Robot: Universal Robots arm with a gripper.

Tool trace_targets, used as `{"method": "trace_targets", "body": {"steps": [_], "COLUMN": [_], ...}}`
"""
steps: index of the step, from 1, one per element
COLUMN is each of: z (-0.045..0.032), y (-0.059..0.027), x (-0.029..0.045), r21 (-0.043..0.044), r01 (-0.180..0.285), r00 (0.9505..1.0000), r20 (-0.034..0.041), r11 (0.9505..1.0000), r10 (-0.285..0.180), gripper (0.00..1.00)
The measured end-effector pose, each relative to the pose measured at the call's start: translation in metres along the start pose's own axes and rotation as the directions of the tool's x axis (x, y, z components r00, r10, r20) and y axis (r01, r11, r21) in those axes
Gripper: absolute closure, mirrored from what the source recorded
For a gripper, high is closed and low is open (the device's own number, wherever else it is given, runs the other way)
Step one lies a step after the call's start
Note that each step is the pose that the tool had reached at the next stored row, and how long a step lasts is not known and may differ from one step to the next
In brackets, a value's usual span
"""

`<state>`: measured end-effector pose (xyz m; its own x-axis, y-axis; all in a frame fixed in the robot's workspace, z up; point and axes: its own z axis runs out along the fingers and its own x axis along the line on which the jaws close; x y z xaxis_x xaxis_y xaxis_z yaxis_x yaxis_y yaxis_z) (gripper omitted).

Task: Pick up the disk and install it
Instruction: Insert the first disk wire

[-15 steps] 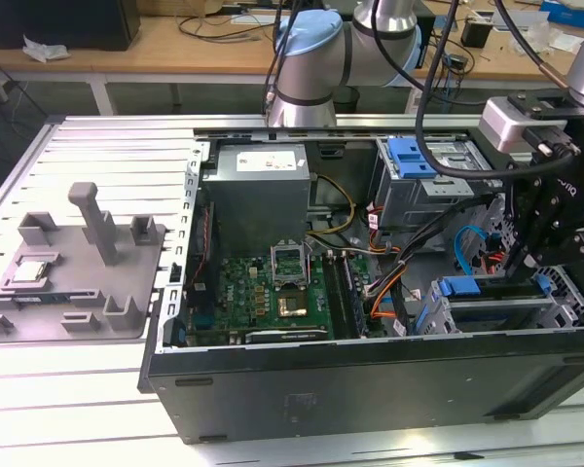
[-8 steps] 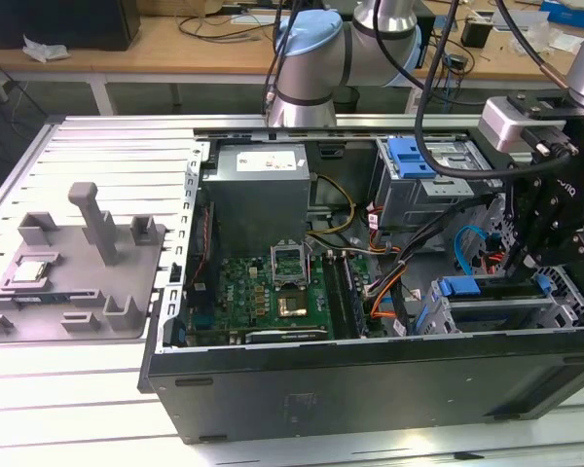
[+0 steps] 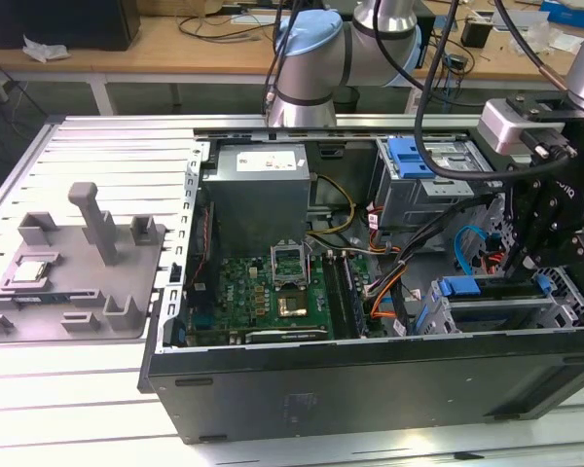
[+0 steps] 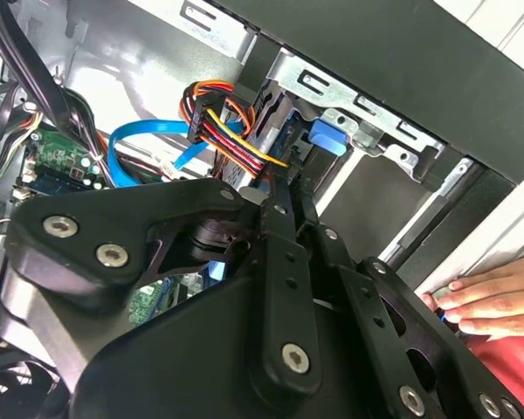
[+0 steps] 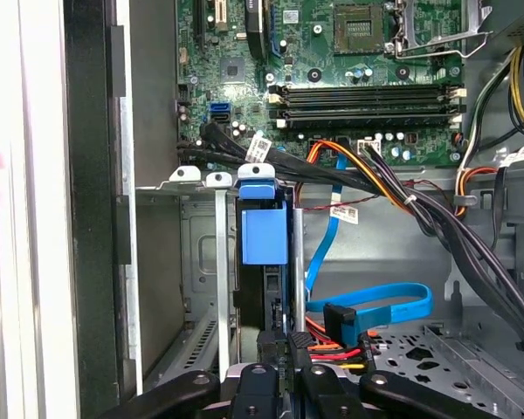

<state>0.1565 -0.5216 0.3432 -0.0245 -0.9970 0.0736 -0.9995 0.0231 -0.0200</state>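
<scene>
Hand (image 3: 522, 261) over the disk (image 3: 492, 297) in its bay; no legible print.

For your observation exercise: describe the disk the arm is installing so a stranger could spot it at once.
Start at the open computer case, then go to the drive cage at the exterior view's right, below the black gripper. The disk stands slotted there; its bright blue carrier tab sets it apart from the grey metal around it.

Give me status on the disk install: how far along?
Looks nearly done: the blue-bracketed silver disk sits upright in the grey metal drive cage of the open black computer case. The black gripper is down at its edge. Full seating can't be confirmed.
</scene>
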Motion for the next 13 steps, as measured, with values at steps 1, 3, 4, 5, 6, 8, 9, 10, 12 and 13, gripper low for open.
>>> {"method": "trace_targets", "body": {"steps": [1,3,4,5,6,8,9,10,12,13], "z": [0.0001,0.0004,0.0006,0.0008,0.0011,0.0016,0.0016,0.0019,0.0028,0.0034], "y": [0.0,0.0,-0.0002,-0.0003,-0.0004,-0.0007,-0.0007,-0.0007,-0.0007,-0.0007], "x": [0.0,0.0,0.0,0.0,-0.0001,-0.0001,-0.0001,-0.0001,-0.0002,-0.0002], "r21": [0.0,0.0,0.0001,0.0,0.0,-0.0001,0.0,0.0,0.0,0.0], "r01": [0.0,0.0,0.0,0.0,0.0,0.0,0.0,0.0,0.0,0.0], "r00": [1.0,1.0,1.0,1.0,1.0,1.0,1.0,1.0,1.0,1.0], "r20": [-0.0001,-0.0001,0.0,-0.0001,-0.0001,0.0004,0.0001,0.0,0.0,0.0002], "r11": [1.0,1.0,1.0,1.0,1.0,1.0,1.0,1.0,1.0,1.0], "r10": [0.0,0.0,0.0,0.0,0.0,0.0,0.0,0.0,0.0,0.0], "gripper": [0.84,0.84,0.84,0.84,0.84,0.84,0.84,0.84,0.84,0.84]}}
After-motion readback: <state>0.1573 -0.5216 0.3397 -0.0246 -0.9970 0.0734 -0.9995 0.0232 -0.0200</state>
